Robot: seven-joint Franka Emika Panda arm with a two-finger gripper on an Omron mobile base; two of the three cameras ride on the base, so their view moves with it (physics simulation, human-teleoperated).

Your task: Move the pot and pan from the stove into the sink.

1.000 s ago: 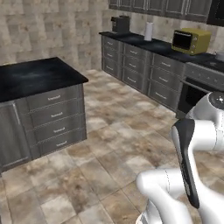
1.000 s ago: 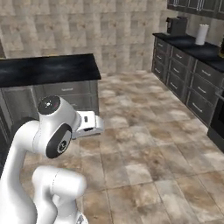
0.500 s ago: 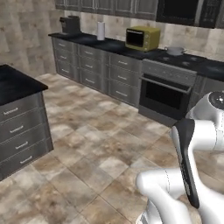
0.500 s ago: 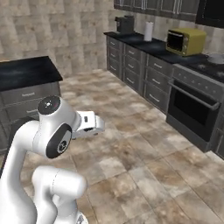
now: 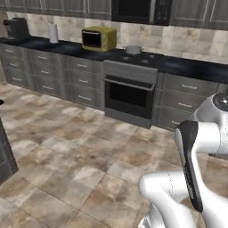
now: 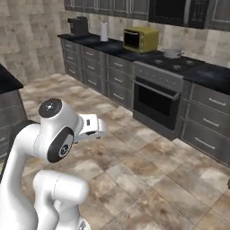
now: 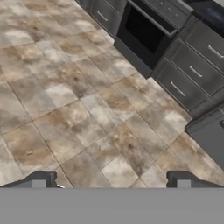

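- The pan is hard to make out: on the stove (image 5: pixel 136 60) no flat black shape can be told apart from the black grates, in either base view.
- The pot (image 5: pixel 132 49) is small and far away, in the upper middle of the left base view; it stands on the rear left part of the stove, near the yellow toaster oven (image 5: pixel 99 38). One small side handle shows at each side, and the pot stands upright.
- In the right base view the pot (image 6: pixel 172 52) is in the upper right, on the stove (image 6: pixel 173 63), and its interior cannot be seen.
- The dark surface (image 5: pixel 191 67) to the right of the stove is cut off by the frame edge in both base views.
- The hand view shows the oven door (image 7: pixel 146 33) in the upper middle, tilted, with drawers (image 7: pixel 181 85) to its right and tiled floor (image 7: pixel 83 113) below; the stove top is cut off there.
- The tool (image 7: pixel 111 181) is at the bottom of the hand view; its two dark tips stand far apart, with nothing between them, over the floor.
- The right base view shows the white hand (image 6: pixel 90 126) at centre left, pointing to the right.
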